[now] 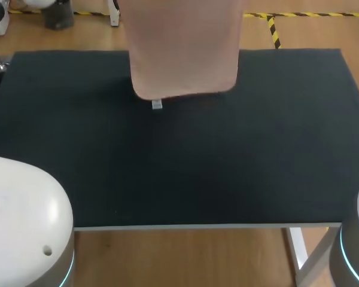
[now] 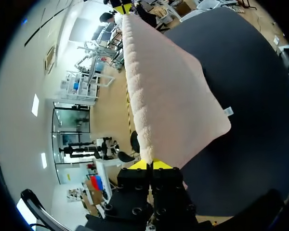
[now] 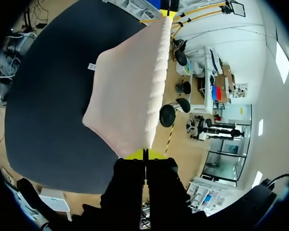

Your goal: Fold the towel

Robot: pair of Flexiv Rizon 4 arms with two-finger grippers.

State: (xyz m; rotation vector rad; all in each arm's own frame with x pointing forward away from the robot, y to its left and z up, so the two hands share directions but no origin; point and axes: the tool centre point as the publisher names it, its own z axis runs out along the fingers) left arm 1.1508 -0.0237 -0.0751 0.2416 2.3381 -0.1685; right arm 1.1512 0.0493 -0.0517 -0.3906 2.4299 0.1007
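Towel hold: the towel (image 1: 185, 48) is hanging spread between the two pincers, over the far part of the tabletop.
Left pincer: the left pincer (image 2: 150, 163) is pinching one top corner, tips pressed onto the cloth.
Right pincer: the right pincer (image 3: 144, 155) is pinching the opposite corner likewise.
Reason: probably keeping the cloth taut and flat for laying down.
Fabric: pale pink, fluffy pile, rounded lower corners; a small tag (image 1: 157, 104) is dangling below.
Tabletop: the tabletop (image 1: 179, 179) is showing dark and matte underneath.

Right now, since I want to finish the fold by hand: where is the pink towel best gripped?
At its two free lower corners, coming from below. The towel hangs flat from the left claw and right claw, both pinching its top edge, with its bottom hem loose over the table.
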